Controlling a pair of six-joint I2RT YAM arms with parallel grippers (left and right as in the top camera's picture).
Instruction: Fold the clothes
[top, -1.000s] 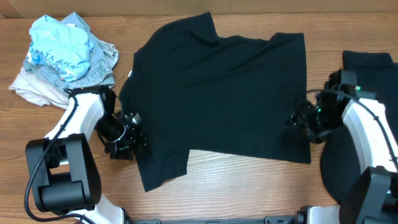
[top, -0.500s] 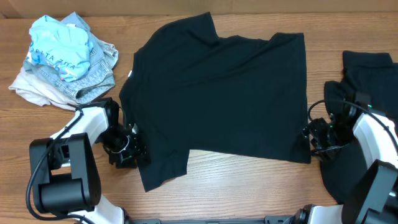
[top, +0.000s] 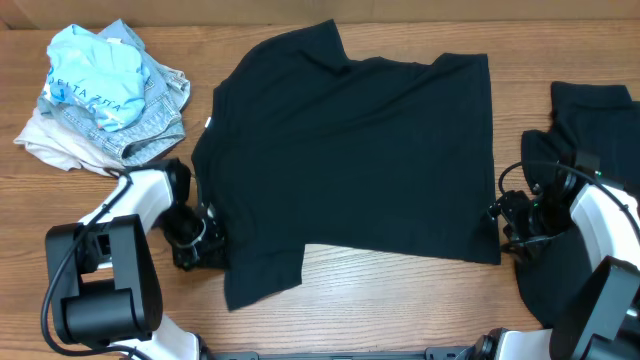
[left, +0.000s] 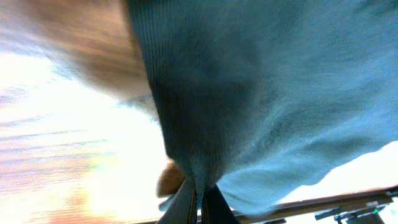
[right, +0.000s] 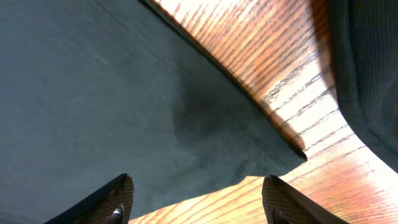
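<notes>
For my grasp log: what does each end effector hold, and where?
Left end effector pinches the black T-shirt at its edge beside the sleeve; right end effector is open, holding nothing.

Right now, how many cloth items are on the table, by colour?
Black: 2, the spread black T-shirt and a black heap at the right edge, which may hold more than one
Light blue garment: 1
Faded denim garment: 1
Cream garment: 1
Total: at least 5

Pale laundry heap (top: 103, 92) rests on wooden table (top: 400, 295).
</notes>
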